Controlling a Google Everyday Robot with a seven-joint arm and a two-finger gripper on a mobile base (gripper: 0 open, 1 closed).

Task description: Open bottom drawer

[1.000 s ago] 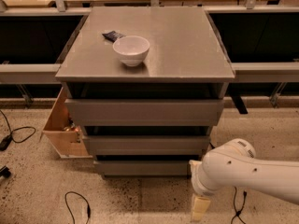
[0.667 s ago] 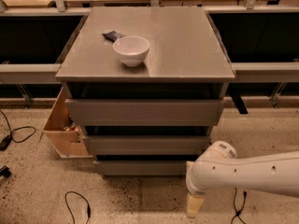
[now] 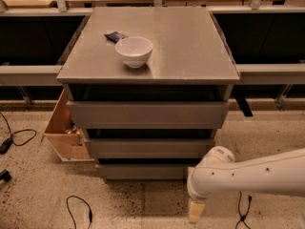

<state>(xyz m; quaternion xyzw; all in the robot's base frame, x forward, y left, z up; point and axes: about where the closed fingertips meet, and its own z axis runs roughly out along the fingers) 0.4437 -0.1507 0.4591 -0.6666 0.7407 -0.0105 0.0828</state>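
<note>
Looks straight onto a grey cabinet (image 3: 190,46) with three stacked fronts facing the camera. Around it, speckled floor (image 3: 143,206), bare in front of the stack apart from a thin cable (image 3: 78,209). From the right edge, low down, a white arm (image 3: 257,175). At the very foot of the stack, the bottom drawer (image 3: 143,171): long axis left to right, front towards the camera, right end hidden behind the arm's wrist. Beside the cabinet's left flank, a light wooden box (image 3: 64,132). On top, a white bowl (image 3: 134,51), upright. Below the wrist hangs the gripper (image 3: 196,211), pointing down at the floor, lower than the drawer front (its spread cannot be told, nor any contact). Just behind the bowl, a small dark object (image 3: 116,36).
</note>
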